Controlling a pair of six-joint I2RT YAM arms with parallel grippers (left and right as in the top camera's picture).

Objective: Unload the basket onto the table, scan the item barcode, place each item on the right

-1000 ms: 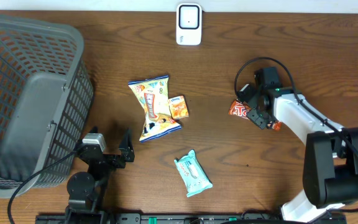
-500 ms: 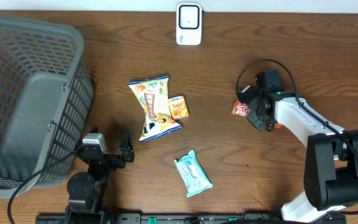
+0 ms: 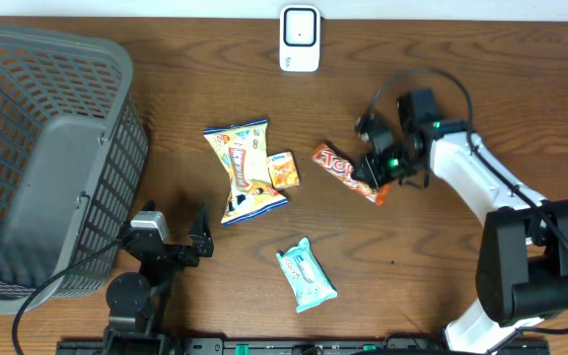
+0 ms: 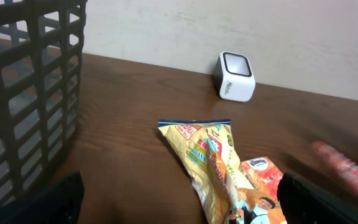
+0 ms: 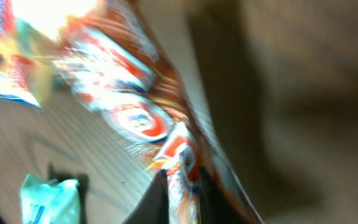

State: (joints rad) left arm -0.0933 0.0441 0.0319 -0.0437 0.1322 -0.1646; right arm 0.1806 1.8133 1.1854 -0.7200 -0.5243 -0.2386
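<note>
The item is a long orange snack wrapper (image 3: 341,170) with white lettering, held off the table right of centre. My right gripper (image 3: 383,168) is shut on its right end. In the right wrist view the wrapper (image 5: 135,112) is blurred, and the dark fingers (image 5: 160,196) pinch its edge at the gripper (image 5: 182,186). No barcode can be made out. The white scanner (image 3: 300,38) stands at the table's far edge and also shows in the left wrist view as the scanner (image 4: 236,76). My left gripper (image 3: 178,225) rests open near the front left, with nothing between its fingers (image 4: 42,202).
A grey basket (image 3: 37,158) fills the left side. A yellow chip bag (image 3: 245,170) and a small orange pack (image 3: 283,170) lie at the centre, with a teal pack (image 3: 306,275) nearer the front. A teal object touches the right edge.
My right gripper has shut on the orange wrapper and carried it left and up. The wrapper now stretches out toward the table's centre. The left arm has not moved.
</note>
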